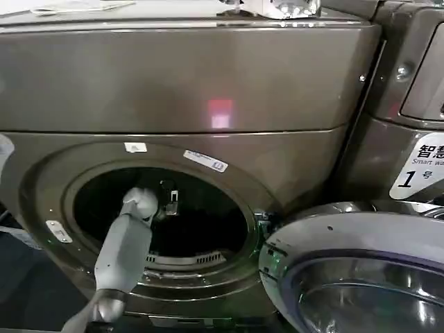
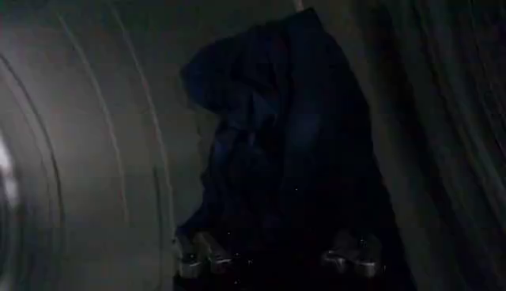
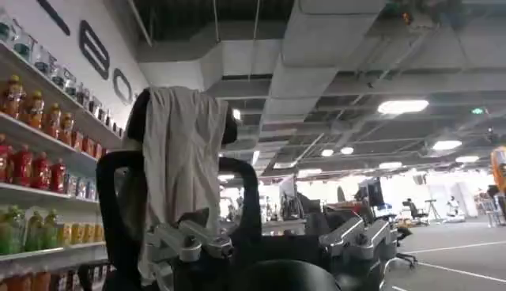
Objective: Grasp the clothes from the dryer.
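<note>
The dryer is a bronze-grey front loader with a wide round port and a red light on its upper panel. My left arm reaches through the port, with the left gripper inside the dark drum. In the left wrist view the left gripper is open. Its fingertips stand wide apart at the foot of a heap of dark blue clothes leaning on the drum wall. My right gripper is open and empty, away from the dryer and pointing into the room.
The dryer's round glass door hangs open at the lower right. Another machine panel with a white "1" label stands to the right. A black chair with a beige cloth and bottle shelves face the right gripper.
</note>
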Robot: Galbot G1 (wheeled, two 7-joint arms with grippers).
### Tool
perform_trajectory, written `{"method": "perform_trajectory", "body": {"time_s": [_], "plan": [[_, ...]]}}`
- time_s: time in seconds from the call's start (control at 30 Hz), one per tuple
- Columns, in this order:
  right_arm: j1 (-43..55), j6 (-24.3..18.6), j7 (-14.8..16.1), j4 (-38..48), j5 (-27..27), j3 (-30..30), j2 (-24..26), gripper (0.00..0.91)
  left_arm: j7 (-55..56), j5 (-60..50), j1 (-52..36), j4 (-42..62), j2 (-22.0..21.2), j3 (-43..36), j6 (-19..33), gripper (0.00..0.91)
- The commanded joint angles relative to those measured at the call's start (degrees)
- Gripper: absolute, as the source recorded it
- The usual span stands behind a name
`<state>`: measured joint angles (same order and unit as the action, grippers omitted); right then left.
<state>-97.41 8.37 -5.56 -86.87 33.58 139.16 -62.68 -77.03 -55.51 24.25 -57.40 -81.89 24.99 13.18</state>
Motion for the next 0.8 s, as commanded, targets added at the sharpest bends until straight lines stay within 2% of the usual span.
{"method": "perform_trajectory", "body": {"time_s": [0.03, 0.13, 0.33, 0.5, 0.6, 0.7, 0.8], "plan": [[0.17, -0.01, 0.31, -0.19, 0.09, -0.42, -0.03, 0.907, -0.10, 3.46, 0.72, 0.54, 0.09, 0.03, -2.40, 0.000], [0.35, -0.02, 0.97, -0.47, -0.09, -0.75, -0.15, 0.907, 2.28, 7.14, 1.34, -1.69, 0.09, 0.90, -3.25, 0.000], [0.84, 0.47, 1.21, -1.42, -0.30, -1.60, -0.40, 0.907, 19.80, 19.81, 5.30, -11.92, 0.00, 2.83, -7.75, 0.000], [1.17, 5.88, 1.05, -3.85, 0.11, -1.30, -0.44, 0.907, 33.47, 24.39, 7.73, -15.77, -0.70, 3.11, -10.23, 0.000], [1.37, -0.75, 0.72, -2.69, 0.32, -2.75, -0.41, 0.907, 42.73, 26.99, 9.76, -18.40, -1.58, 3.51, -12.01, 0.000], [1.51, -0.79, 1.23, -2.73, -0.20, -3.15, -0.56, 0.907, 52.16, 33.76, 12.08, -21.93, -2.61, 3.26, -15.38, 0.000], [1.77, -1.31, 1.26, -2.85, -0.26, -3.70, -0.56, 0.907, 62.97, 43.14, 14.09, -24.68, -3.68, 2.20, -15.87, 0.000]]}}
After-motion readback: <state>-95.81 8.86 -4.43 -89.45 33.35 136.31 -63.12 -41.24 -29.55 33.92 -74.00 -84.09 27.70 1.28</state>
